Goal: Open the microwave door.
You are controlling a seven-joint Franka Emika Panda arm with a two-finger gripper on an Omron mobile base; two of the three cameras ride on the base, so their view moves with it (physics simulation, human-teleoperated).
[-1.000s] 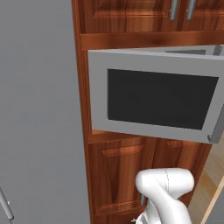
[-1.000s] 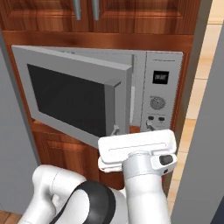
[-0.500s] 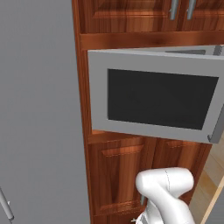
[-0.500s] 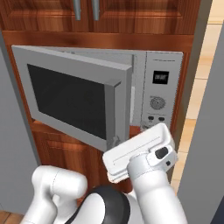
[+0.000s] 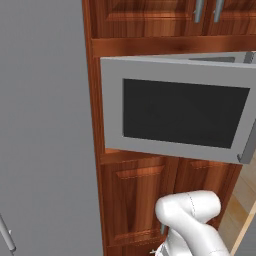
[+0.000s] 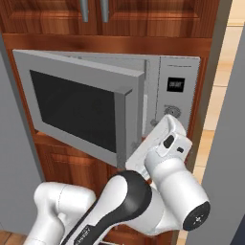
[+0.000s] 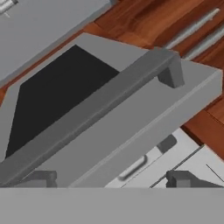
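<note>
The microwave door (image 5: 180, 112) stands partly open, swung out from its left hinge, with its black window (image 6: 72, 107) facing me. Its vertical grey bar handle (image 6: 122, 125) runs down the free right edge. In the hand view the handle (image 7: 96, 109) crosses the picture as a diagonal bar just beyond my gripper (image 7: 111, 181). The gripper is open, its two dark fingertips (image 7: 40, 177) wide apart with nothing between them. My white hand (image 6: 165, 143) sits tilted just right of the door's free edge, in front of the microwave body.
The grey control panel (image 6: 176, 95) with small buttons lies right of the door opening. Reddish-brown cabinet doors (image 5: 145, 200) sit below and more above (image 6: 95, 14). A tall grey surface (image 5: 45, 125) borders the left, another grey panel (image 6: 225, 143) the right.
My hand has rolled from level to steeply tilted and risen toward the door's free edge. The door's angle looks unchanged.
</note>
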